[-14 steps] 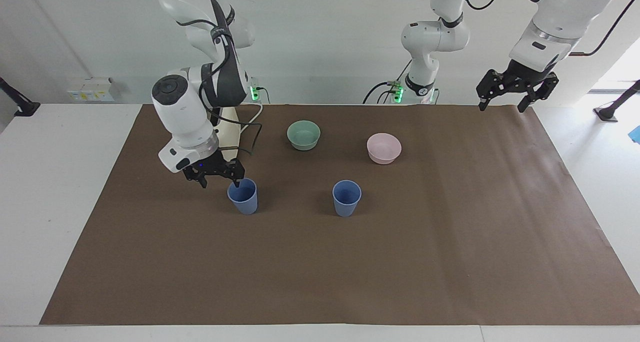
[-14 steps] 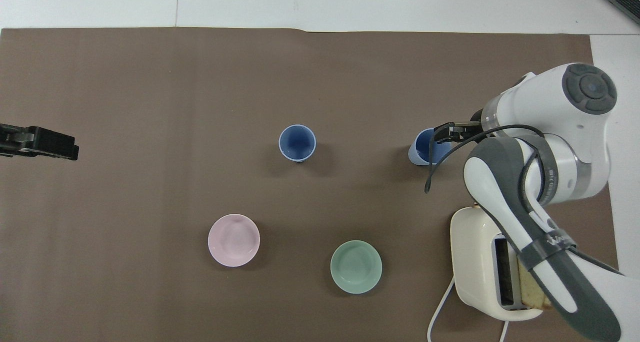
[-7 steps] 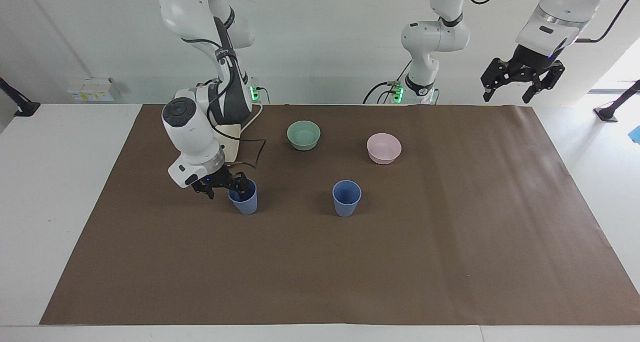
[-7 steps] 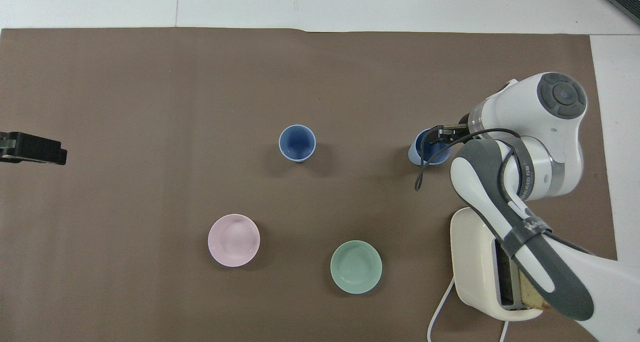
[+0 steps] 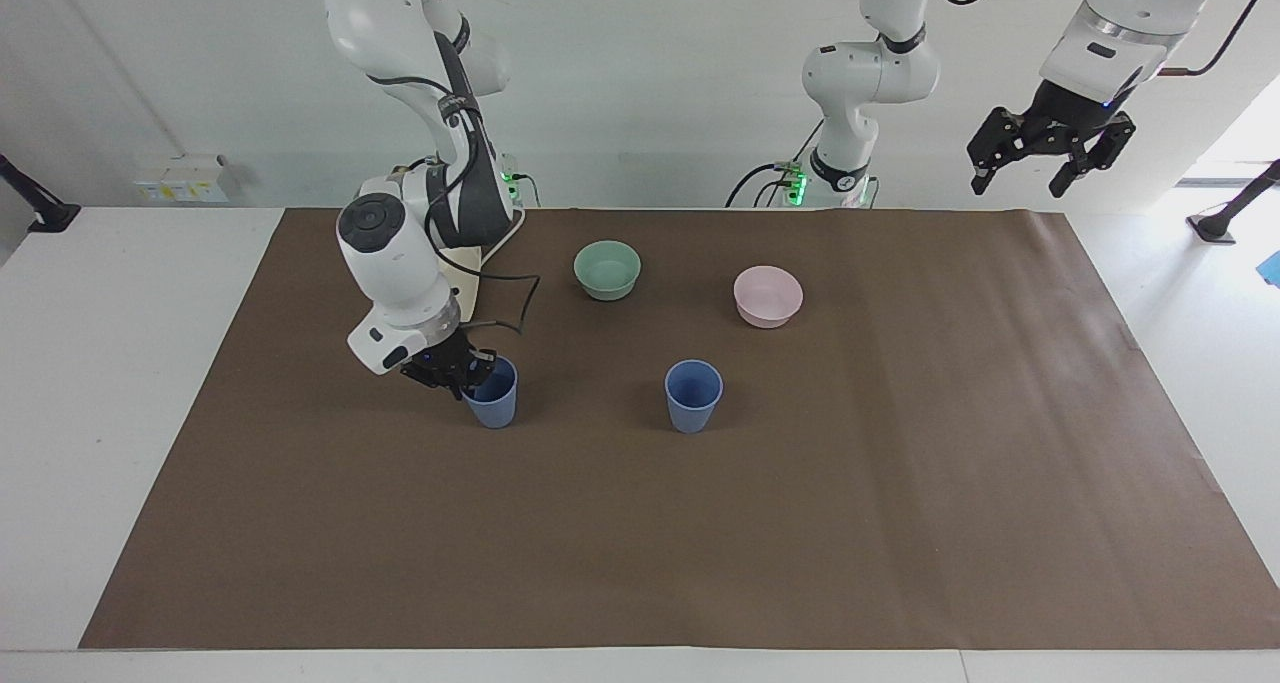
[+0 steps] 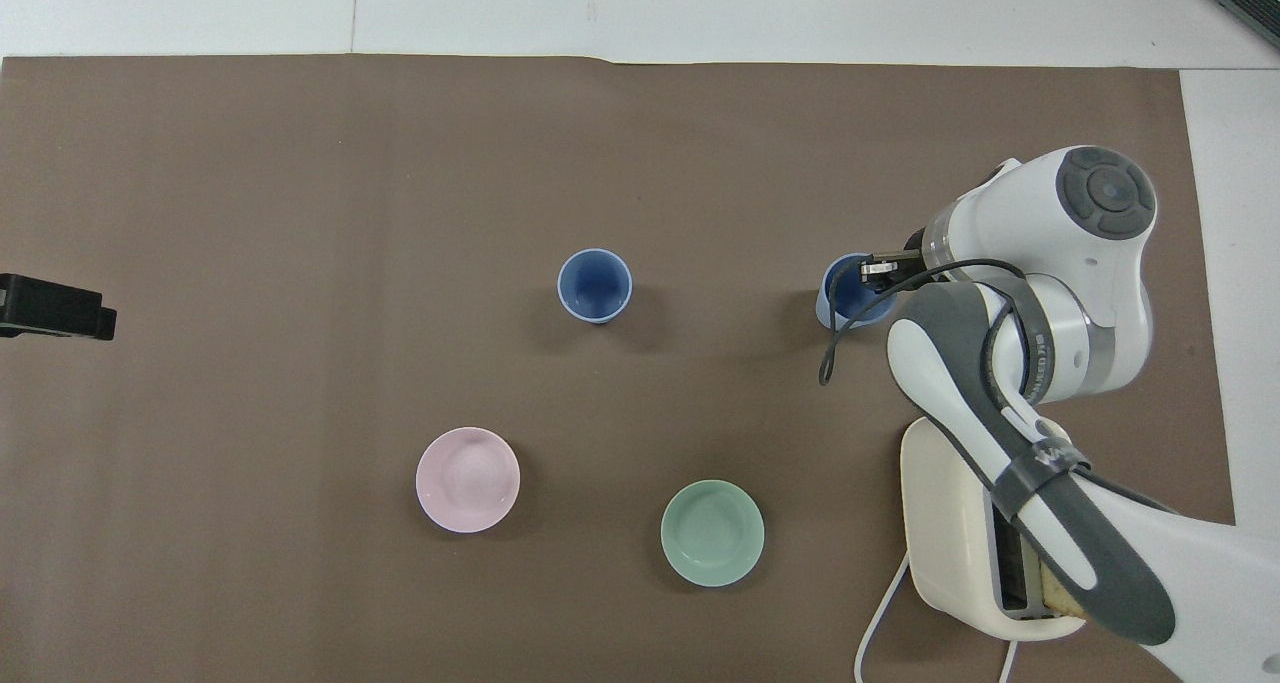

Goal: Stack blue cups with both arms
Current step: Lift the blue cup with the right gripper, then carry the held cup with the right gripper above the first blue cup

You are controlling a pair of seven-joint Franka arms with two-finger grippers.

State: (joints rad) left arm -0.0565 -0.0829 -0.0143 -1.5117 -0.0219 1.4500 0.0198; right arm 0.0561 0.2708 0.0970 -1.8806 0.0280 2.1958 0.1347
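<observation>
Blue cups are both upright on the brown mat, mouths up, long axis vertical. Taking the toaster as landmark: one blue cup sits just farther out from it, with the right gripper clenched on its rim, one finger dipped inside, probably for a clean lift. Second blue cup stands well apart, toward the left arm's end. Left gripper waits up high, jaws spread.

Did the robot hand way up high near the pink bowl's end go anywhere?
Yes. The left gripper has risen: against the brown mat's edge nearest the robots it hangs higher now, and in the overhead view it has slid off toward the left arm's end of the table.
</observation>
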